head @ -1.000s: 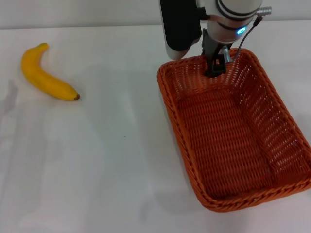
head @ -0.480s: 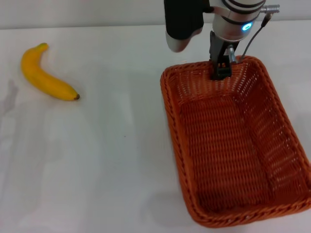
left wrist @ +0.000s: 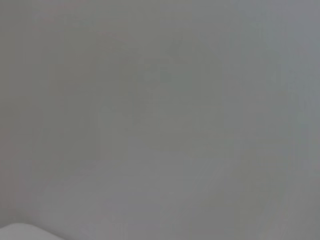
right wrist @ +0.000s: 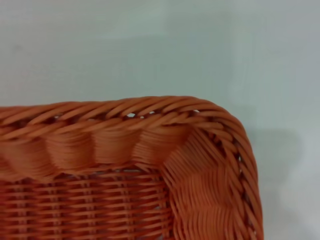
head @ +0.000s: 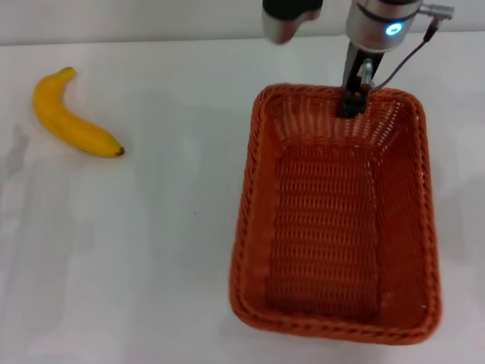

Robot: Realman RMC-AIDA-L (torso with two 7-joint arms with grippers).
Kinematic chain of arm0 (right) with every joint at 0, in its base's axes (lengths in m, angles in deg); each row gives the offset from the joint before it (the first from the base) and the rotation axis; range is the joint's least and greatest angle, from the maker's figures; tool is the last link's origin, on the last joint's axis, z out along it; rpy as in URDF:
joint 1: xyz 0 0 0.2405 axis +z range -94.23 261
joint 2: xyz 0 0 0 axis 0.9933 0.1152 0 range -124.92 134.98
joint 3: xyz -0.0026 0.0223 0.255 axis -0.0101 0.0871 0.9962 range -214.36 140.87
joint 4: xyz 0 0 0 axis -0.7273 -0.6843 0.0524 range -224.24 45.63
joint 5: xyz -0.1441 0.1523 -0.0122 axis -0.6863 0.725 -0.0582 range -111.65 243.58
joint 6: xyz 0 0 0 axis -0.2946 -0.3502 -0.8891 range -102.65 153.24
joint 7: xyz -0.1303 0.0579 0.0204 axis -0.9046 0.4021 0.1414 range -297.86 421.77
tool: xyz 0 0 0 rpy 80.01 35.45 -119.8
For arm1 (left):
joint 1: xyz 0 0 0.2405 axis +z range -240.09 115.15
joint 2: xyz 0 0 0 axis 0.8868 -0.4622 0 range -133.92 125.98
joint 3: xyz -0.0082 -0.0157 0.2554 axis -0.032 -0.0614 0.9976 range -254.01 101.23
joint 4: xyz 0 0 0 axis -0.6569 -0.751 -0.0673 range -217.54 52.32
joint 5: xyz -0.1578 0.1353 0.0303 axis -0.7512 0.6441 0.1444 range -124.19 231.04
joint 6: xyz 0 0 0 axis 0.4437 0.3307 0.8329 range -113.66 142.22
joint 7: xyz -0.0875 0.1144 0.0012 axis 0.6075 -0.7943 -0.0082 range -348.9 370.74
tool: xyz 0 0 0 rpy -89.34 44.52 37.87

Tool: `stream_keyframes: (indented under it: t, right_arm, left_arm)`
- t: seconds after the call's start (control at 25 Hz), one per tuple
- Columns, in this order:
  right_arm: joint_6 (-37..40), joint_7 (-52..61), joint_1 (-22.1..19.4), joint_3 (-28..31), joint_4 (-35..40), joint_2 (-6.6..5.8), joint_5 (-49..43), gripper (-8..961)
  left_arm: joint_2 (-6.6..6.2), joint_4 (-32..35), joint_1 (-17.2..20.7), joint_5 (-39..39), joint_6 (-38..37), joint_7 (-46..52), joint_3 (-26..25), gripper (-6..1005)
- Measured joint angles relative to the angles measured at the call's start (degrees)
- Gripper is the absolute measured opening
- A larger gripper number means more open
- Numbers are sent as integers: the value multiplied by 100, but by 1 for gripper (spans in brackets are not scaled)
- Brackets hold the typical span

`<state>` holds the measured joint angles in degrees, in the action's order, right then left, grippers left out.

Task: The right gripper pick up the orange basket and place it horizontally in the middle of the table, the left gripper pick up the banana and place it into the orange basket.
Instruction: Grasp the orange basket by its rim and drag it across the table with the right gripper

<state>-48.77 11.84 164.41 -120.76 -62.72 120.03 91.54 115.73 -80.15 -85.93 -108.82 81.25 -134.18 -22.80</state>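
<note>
The orange basket (head: 337, 220) hangs at the right of the head view, its far end tipped and lifted over the white table (head: 174, 250). My right gripper (head: 354, 102), on the white-and-grey arm with a blue light, is shut on the middle of the basket's far rim. The right wrist view shows one braided rim corner of the orange basket (right wrist: 150, 135) above the table. The banana (head: 72, 117) lies at the far left of the table, dark tip pointing right. My left gripper is out of view; the left wrist view shows only a blank grey surface.
The white table stretches bare between the banana and the basket. A faint shadow (head: 15, 152) falls at the table's left edge. A cable (head: 409, 57) loops beside the right wrist.
My right gripper has risen and moved right and back with the basket, turning it so its long side runs nearly straight toward me. The banana has not moved.
</note>
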Motion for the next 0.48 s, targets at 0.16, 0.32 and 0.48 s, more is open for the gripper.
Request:
stream_keyframes:
  t: [0.16, 0.32, 0.48]
  right_arm:
    - [-353, 12, -36, 974, 31, -26, -405, 248]
    - [-643, 84, -104, 1622, 41, -149, -542, 224]
    - [-873, 234, -316, 2102, 158, -255, -543, 200]
  left_arm:
    - [-1, 0, 6, 0, 7, 0, -3, 880]
    - [-6, 7, 8, -1, 38, 0, -2, 880]
    - [-12, 9, 7, 0, 90, 0, 2, 880]
